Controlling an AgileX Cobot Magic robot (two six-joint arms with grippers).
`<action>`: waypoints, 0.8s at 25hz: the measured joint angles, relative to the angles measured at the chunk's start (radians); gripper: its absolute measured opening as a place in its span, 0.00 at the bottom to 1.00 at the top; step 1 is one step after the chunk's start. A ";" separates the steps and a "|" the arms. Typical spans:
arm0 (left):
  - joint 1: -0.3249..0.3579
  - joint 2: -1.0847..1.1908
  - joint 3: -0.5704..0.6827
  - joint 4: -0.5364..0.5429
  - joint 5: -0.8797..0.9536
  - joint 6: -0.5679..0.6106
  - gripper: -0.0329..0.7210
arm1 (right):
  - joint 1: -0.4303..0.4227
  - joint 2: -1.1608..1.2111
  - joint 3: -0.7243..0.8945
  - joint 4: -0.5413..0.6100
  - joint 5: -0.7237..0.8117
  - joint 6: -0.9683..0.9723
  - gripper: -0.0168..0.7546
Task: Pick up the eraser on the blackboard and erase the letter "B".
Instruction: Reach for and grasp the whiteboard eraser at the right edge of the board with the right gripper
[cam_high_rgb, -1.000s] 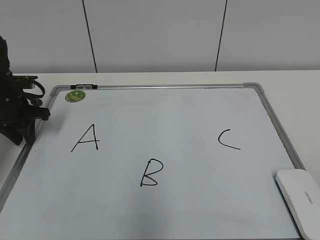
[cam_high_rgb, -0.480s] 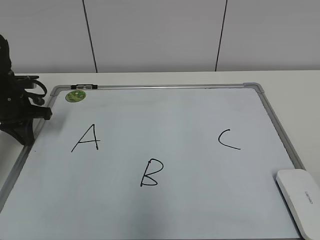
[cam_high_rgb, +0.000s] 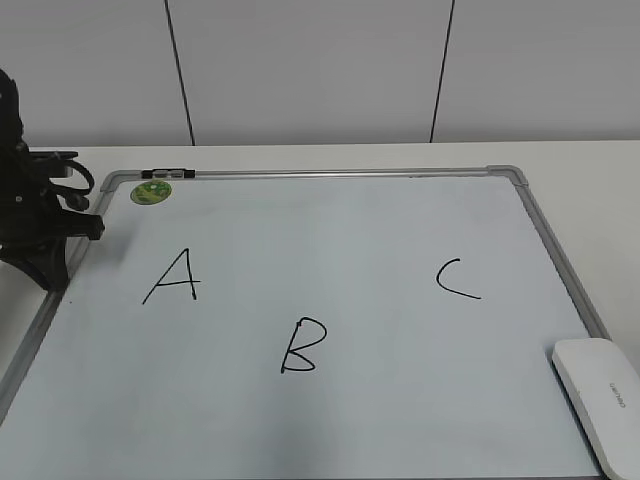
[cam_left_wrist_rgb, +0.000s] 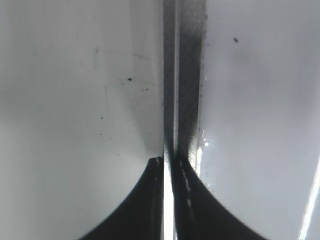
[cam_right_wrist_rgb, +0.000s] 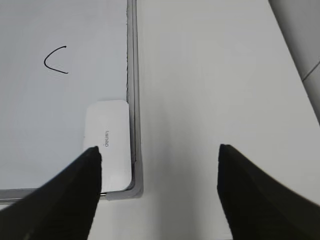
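The blackboard (cam_high_rgb: 330, 400) lies flat on the pale tabletop (cam_high_rgb: 570, 155), its grey metal frame running along the far side and down the right side toward the near right corner. Its writing surface is mostly bare: the black "A" (cam_high_rgb: 172, 276) sits toward the left, the letter "B" (cam_high_rgb: 302, 346) near the middle and closer to the camera, and the "C" (cam_high_rgb: 457, 279) toward the right, all three well apart from one another. A round green sticker (cam_high_rgb: 151, 190) sits in the far left corner just inside the frame. The eraser (cam_high_rgb: 600, 400) lies in the near right corner of the board, touching or just beside the right frame rail; its long axis runs along that rail, and the grey lettering on top reads along the same line. Between it and the "B" there is only open board. In the right wrist view the right tool (cam_right_wrist_rgb: 159, 152) hangs above this corner with its jaws spread wide, one dark finger over the near end of the eraser (cam_right_wrist_rgb: 107, 145) and the other out over bare tabletop (cam_right_wrist_rgb: 210, 75) beyond the frame. The left tool (cam_left_wrist_rgb: 170, 162) sits at the board's left edge, its jaws drawn nearly together with only a thin slit between them, directly above the frame rail, gripping nothing visible.
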 joint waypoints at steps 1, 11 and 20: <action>0.000 0.000 0.000 0.000 0.000 0.000 0.07 | 0.000 0.069 -0.010 0.010 -0.017 0.000 0.72; 0.000 0.000 0.000 0.000 0.000 0.000 0.07 | 0.000 0.585 -0.097 0.203 -0.044 -0.026 0.72; 0.000 0.000 0.000 0.000 0.000 0.000 0.07 | 0.039 0.919 -0.172 0.242 -0.028 -0.067 0.75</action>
